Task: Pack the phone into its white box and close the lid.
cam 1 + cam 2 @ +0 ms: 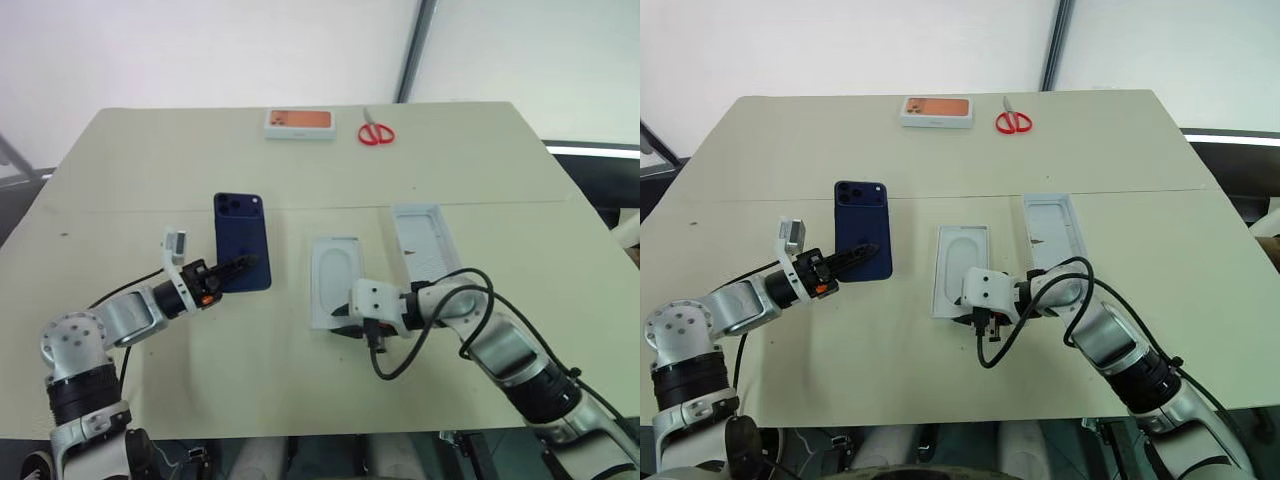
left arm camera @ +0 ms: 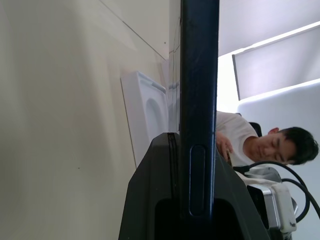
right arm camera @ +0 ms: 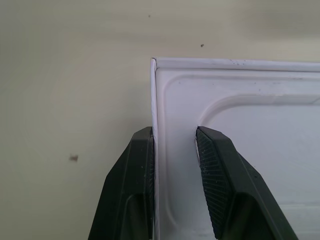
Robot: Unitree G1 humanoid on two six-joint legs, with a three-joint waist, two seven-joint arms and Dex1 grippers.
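Right wrist view: the right gripper [image 3: 175, 137] clamps the near wall of the white box [image 3: 154, 90], one finger outside, one over the insert [image 1: 337, 275]. At nine o'clock from it, the left gripper [image 1: 240, 268] clamps the phone [image 1: 240, 225] flat. The lid [image 1: 425, 230] lies at two o'clock, the orange-faced box [image 1: 299, 122] and scissors [image 1: 376, 133] towards twelve.

Bright, flat light all round, nothing murky.
Soft shadows sit right under the right gripper [image 1: 343, 318] and its cable on the table [image 1: 300, 170]. Past the left gripper [image 2: 192, 200] the window [image 2: 270, 60] blows out white, and the phone [image 2: 199, 100] pinched there is a dark silhouette, slightly soft up close.
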